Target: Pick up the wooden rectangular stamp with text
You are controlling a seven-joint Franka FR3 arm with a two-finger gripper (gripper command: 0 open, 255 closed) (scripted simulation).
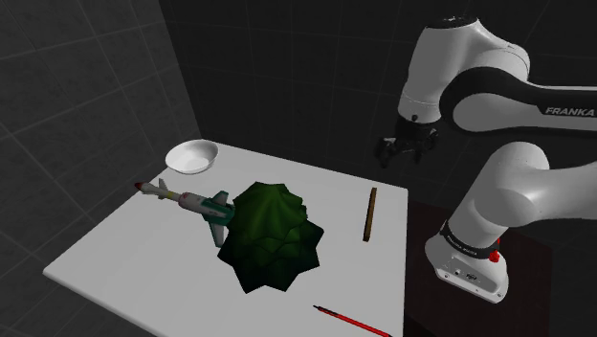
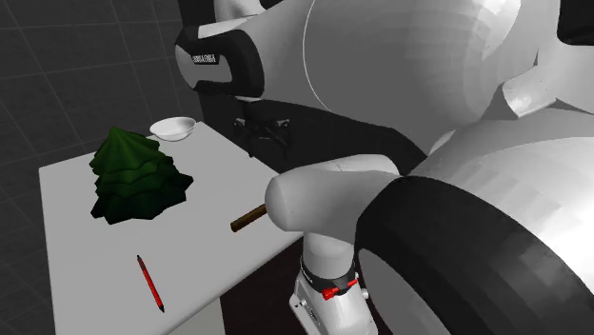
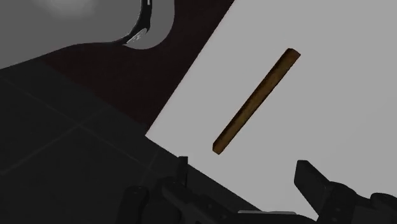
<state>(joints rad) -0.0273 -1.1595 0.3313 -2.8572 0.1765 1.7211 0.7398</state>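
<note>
Wrist view: stamp (image 3: 256,100) beyond gripper (image 3: 246,170)

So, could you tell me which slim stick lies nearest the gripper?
The brown wooden bar, lying close to the gripper; the red pen lies much farther away.

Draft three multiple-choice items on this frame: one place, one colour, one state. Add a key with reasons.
1. Where does the slim brown wooden stamp lie?
A. on the floor
B. on the white table, near its edge at the shoulder view's right
C. inside a drawer

2. What colour is the pen?
A. blue
B. red
C. yellow

3. The black two-finger gripper is:
A. shut on the stamp
B. shut on nothing
C. open, apart from the stamp

Key:
1. B, it rests flat on the tabletop by that edge.
2. B, its barrel is red in both exterior views.
3. C, in the wrist view the fingers stand apart and the stamp lies beyond them.
</note>
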